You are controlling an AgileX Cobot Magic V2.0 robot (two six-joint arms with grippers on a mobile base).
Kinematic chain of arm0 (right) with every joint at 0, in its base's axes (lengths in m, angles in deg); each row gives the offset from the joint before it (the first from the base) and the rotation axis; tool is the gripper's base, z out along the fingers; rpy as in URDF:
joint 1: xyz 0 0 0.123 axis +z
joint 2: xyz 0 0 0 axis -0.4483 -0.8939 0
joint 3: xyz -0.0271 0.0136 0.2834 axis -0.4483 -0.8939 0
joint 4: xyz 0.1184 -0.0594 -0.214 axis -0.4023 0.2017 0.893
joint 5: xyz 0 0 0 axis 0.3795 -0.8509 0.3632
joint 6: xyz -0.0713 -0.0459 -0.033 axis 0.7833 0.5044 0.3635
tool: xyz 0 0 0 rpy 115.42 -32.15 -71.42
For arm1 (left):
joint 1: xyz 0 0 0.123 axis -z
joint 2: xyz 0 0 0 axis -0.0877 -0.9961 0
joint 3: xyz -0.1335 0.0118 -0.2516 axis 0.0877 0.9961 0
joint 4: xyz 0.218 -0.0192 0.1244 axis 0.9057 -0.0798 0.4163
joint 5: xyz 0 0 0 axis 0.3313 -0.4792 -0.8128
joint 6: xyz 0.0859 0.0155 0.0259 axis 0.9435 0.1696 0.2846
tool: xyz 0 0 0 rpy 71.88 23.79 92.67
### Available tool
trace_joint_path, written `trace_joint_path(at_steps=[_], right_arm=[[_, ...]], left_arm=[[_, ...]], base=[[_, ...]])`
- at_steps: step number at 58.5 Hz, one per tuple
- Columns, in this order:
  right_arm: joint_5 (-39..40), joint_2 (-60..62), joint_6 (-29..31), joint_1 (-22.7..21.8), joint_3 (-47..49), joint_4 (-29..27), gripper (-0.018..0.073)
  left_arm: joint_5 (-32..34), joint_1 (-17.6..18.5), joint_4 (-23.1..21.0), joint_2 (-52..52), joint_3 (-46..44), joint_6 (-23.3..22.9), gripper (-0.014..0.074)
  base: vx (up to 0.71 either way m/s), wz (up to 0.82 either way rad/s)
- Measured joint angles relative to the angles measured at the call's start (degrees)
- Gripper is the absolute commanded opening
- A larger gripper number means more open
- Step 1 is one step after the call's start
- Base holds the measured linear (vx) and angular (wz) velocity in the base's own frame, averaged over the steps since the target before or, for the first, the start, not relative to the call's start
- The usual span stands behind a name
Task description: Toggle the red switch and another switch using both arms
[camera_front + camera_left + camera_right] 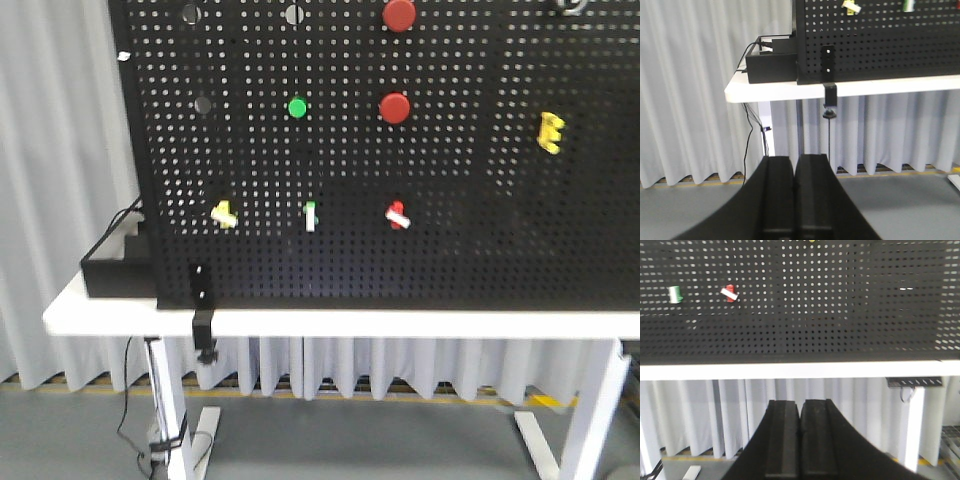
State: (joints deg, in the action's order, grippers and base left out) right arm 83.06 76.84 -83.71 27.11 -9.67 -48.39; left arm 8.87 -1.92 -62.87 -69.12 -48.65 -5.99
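The red switch (397,214) is a small toggle with a white lever on the black pegboard (480,220), also seen as the red switch (730,293) high left in the right wrist view. The pale yellow switch (224,213) sits to its left, and shows as the yellow switch (851,6) at the top of the left wrist view. My left gripper (794,161) is shut on nothing, well below and short of the board. My right gripper (800,404) is likewise shut and empty, below the white table edge. Neither arm shows in the front view.
A white-and-green toggle (310,215) sits between the two switches. Two round red buttons (395,108), a green button (297,107) and a yellow clip (550,132) are higher up. A black box (115,272) and a clamp (203,325) sit at the white table's (400,322) left end.
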Motion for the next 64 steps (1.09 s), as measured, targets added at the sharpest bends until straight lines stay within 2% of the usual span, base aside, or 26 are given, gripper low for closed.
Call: trace_joint_path(at_steps=[32,64], right_arm=[[0.0,0.0,0.0,0.0,0.0,0.0,-0.0006],[0.0,0.0,0.0,0.0,0.0,0.0,-0.0006]], left_arm=[[-0.05,0.0,0.0,0.0,0.0,0.0,0.0002],[-0.05,0.0,0.0,0.0,0.0,0.0,0.0002]], base=[[0.39,-0.02],[0.18,-0.02]])
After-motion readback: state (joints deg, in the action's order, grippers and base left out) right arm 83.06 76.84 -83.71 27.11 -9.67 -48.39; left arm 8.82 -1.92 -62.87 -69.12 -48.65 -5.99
